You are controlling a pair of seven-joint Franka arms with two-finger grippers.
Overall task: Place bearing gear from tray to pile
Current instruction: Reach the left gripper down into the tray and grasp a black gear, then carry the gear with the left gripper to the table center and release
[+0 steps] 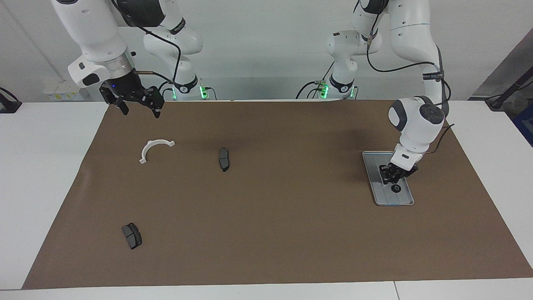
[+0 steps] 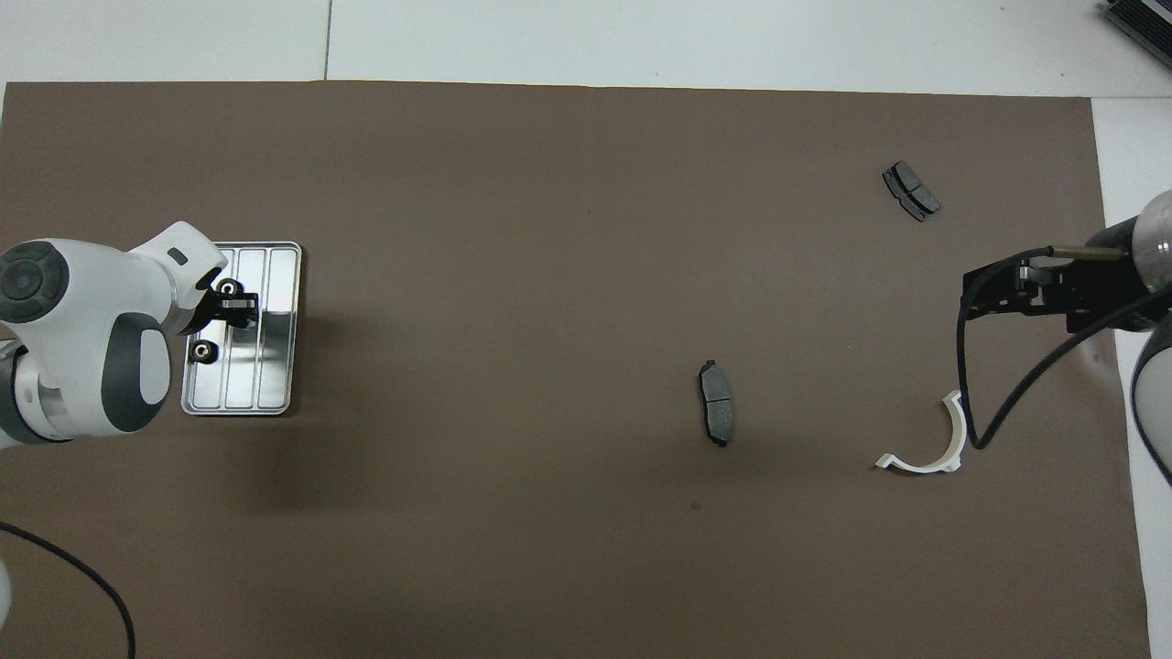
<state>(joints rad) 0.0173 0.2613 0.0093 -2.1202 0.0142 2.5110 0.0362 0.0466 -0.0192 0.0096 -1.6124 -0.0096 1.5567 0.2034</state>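
Jaws of the left gripper hang low over the tray, at one bearing gear; I cannot tell whether they grip it. A second gear lies beside it. In the overhead view the tray sits at nine o'clock on the brown mat. The right gripper waits with its jaws wide and empty, over the mat's edge near three o'clock. The white bracket and brake pads lie scattered on the mat.

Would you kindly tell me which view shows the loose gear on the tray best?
The overhead view: the gear sits unobstructed on the tray, its centre hole visible. The facing view shows it only as a small dark spot under the left gripper.
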